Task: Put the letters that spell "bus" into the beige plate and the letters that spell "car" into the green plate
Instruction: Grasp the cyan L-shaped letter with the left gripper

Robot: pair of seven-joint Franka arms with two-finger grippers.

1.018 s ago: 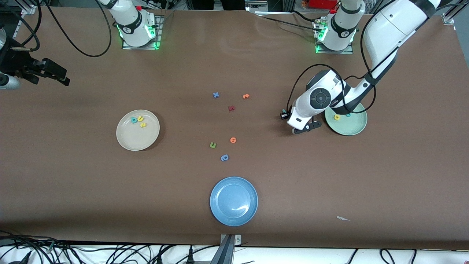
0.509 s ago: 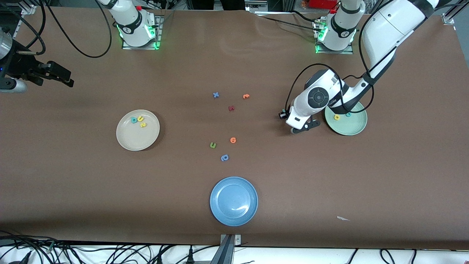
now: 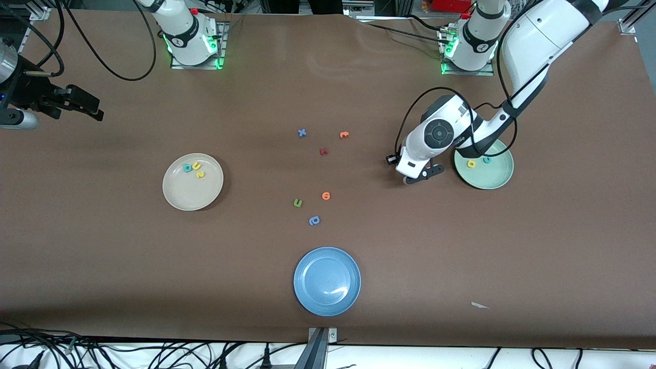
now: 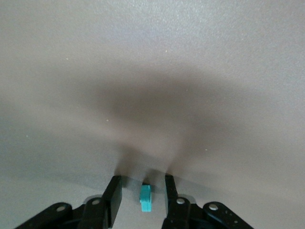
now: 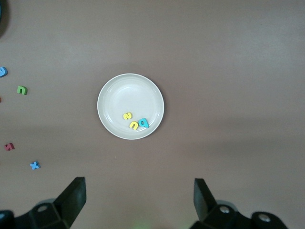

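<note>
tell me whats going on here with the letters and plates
Two arms are sorting foam letters into plates. The beige plate already holds b, u and z. The green plate holds a yellow a and a teal c. The left gripper is low over the table beside the green plate, its fingers either side of a small teal letter. The right gripper, open, waits high above the right arm's end.

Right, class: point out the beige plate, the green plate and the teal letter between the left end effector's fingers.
beige plate (image 3: 205,197): front view, bare inner floor near the rim.
green plate (image 3: 493,177): front view, bare inner floor.
teal letter (image 4: 146,198): left wrist view, middle of its visible face.
</note>
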